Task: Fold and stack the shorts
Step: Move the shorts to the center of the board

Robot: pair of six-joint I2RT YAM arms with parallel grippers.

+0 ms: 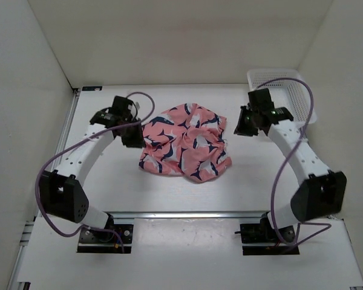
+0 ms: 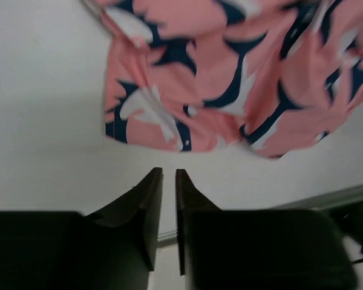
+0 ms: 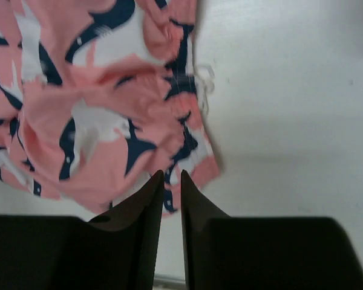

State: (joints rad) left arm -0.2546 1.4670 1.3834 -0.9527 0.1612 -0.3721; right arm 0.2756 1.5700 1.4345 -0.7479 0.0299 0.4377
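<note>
Left claw (image 2: 169, 172) at nine, right claw (image 3: 172, 174) at three o'clock, hung closed and empty by the crumpled shorts (image 1: 184, 142); I judged spreading needed them opened.

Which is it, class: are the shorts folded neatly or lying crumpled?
Crumpled. The shorts lie in a bunched, wrinkled heap with uneven edges on the table; no flat, squared fold shows.

My left arm (image 1: 88, 154) bends inward from its base, and my right arm (image 1: 293, 151) mirrors it. My left gripper (image 2: 168, 172) and right gripper (image 3: 171, 174) both point downward, fingers drawn almost together with nothing between them.
</note>
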